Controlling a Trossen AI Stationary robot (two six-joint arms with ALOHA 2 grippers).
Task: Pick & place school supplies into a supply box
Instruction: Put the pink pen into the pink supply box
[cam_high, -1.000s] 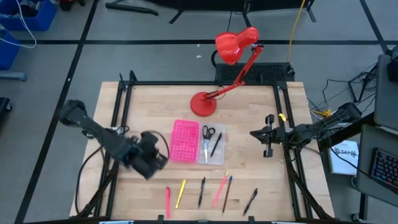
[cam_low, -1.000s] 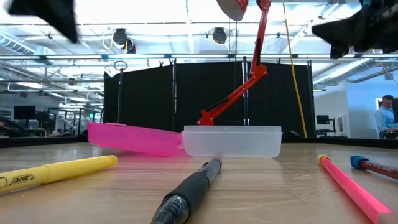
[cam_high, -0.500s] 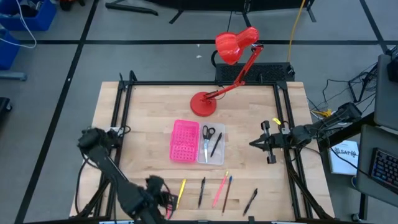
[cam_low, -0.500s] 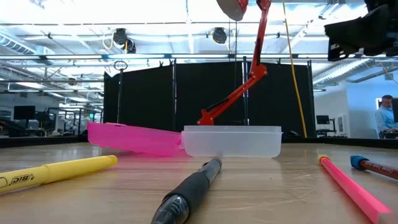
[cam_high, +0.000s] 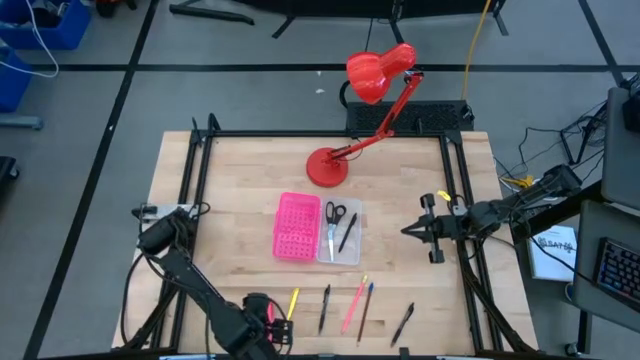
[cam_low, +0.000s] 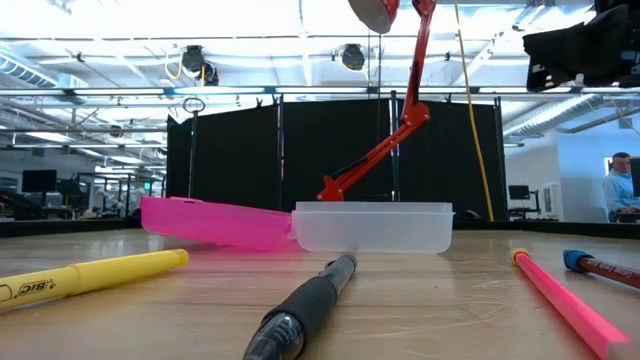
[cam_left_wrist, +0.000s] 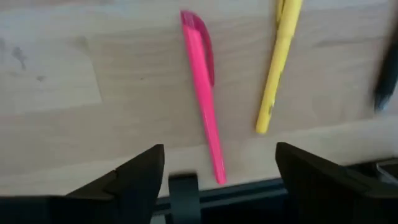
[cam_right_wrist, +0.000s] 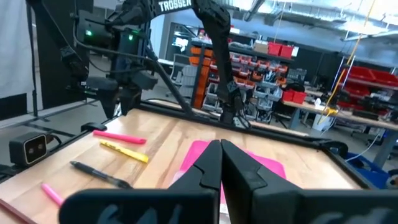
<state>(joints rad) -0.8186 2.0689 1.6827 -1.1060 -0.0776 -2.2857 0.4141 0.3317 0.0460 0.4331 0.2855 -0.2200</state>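
Overhead: left gripper (cam_high: 262, 322) had shifted right along the front edge, over the pink pen (cam_high: 269, 313); box (cam_high: 317, 230) mid-table. Left wrist: fingers (cam_left_wrist: 140, 177) wide, pink pen (cam_left_wrist: 204, 93) between them. Right gripper (cam_right_wrist: 220, 163) closed, empty, unmoved.

1. My left arm reaches low to the table's near edge, its gripper (cam_high: 262, 318) pointing down at the wood, fingers (cam_left_wrist: 140, 177) spread wide apart over the pink pen.
2. My right arm stretches in from the table's right side, held level above the surface.
3. My right gripper (cam_high: 428, 229) faces toward the middle of the table, its two fingers (cam_right_wrist: 208, 165) pressed together, gripping nothing.
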